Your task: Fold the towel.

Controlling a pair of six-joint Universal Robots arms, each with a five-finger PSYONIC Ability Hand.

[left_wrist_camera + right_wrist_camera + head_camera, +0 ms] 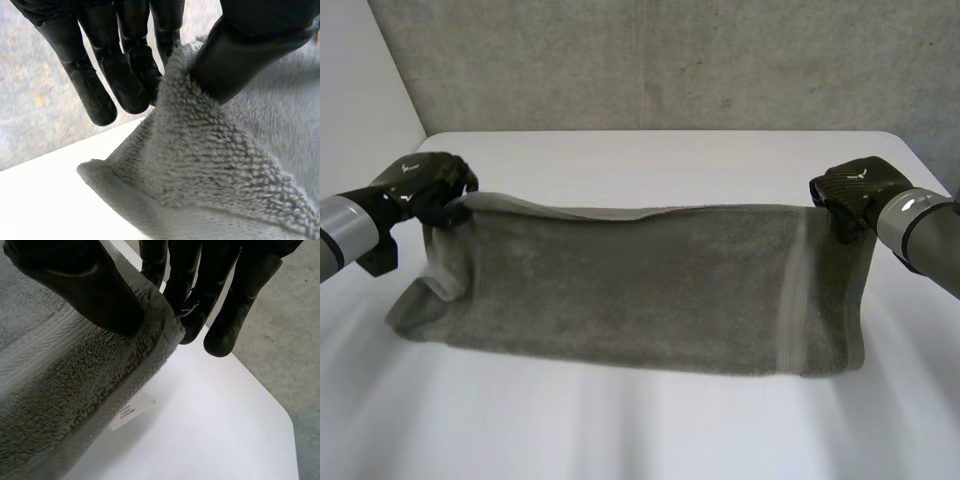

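Across the middle of the white table (650, 150), the grey towel (640, 290) hangs as a wide band. Its top edge is raised and drawn fairly straight; its lower edge rests on the tabletop toward 6 o'clock.

Left hand (425, 188) is at the towel's 9 o'clock end, on the top corner. Its thumb (245, 50) presses the pile against the fingers (120, 75), so the corner is pinched. Right hand (850, 192) is at the 3 o'clock end with the same pinch on the other top corner. A pale stripe (795, 290) runs down the cloth near that end. A small white label (131, 411) hangs below the held corner.

Step in hand, by my reading: a lengthwise fold, with both top corners lifted and not yet laid down.

The next move likely calls for both hands to travel together toward 6 o'clock at even height, keeping the edge taut. They should lay it on the lower edge and let go only once the corners meet. The 8 o'clock end sags and bunches, so it may land crooked.
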